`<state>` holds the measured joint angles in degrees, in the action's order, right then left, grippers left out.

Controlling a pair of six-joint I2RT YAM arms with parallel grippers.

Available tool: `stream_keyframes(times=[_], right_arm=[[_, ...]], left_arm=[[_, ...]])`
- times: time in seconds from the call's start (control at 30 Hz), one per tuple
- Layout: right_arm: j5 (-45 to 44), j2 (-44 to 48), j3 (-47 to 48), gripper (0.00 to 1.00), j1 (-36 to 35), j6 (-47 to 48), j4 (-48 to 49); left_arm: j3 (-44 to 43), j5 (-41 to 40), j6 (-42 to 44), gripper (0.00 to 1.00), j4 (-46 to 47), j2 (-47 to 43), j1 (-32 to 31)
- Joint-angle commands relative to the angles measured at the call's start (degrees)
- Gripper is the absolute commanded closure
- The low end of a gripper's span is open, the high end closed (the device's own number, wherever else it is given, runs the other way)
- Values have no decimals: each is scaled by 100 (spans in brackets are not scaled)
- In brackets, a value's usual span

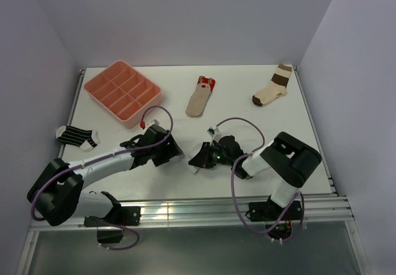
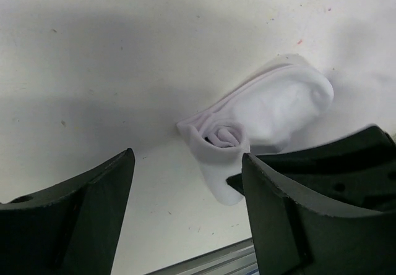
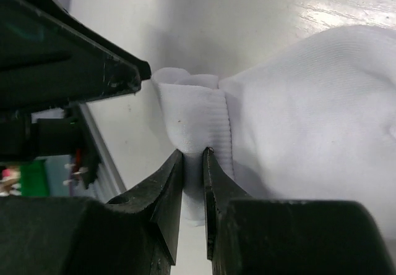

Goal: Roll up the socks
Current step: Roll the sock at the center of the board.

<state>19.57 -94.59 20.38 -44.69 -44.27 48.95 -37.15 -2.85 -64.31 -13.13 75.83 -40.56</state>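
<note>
R gripper (image 3: 193, 157) tight on rolled edge of white sock (image 3: 309, 102), rest cut off; L gripper (image 2: 189, 157) spread.

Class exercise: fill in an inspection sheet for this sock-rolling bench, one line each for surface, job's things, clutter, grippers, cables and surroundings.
Surface: white table, faint specks.
Job's things: white sock partly rolled, between the grippers; tan sock with a red end and striped sock lie flat, unrolled.
Clutter: pink divided tray, compartments look empty; cream sock with brown bands.
Grippers: left gripper open at the rolled end; right gripper shut, fingers pinching a fold of the white sock.
Cables: purple cables loop over both arms, clear of the socks.
Surroundings: plain pale walls; metal rail at the near edge.
</note>
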Motion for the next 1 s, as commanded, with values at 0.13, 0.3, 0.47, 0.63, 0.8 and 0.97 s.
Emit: stream_keyframes(times=[0.13,0.3,0.47,0.63,0.8,0.97], right_arm=[[1479,-1026,80,100,452,-275,-465],[1532,-1149,159,100,610,-214,-649],[1558,-1264,185,100,672,-196,-729],[1585,-1387,89,100,733,-292,-510],[1523,-1335,54,100,760,-205,-570],[1260,-984,89,96,760,103,-966]], left_arm=[[665,232,103,25,1119,-359,21],[788,232,103,27,1260,-174,21],[849,399,51,29,1725,37,21],[770,505,77,31,1814,326,4],[665,531,77,41,1691,695,-49],[420,435,86,53,1331,1196,-181]])
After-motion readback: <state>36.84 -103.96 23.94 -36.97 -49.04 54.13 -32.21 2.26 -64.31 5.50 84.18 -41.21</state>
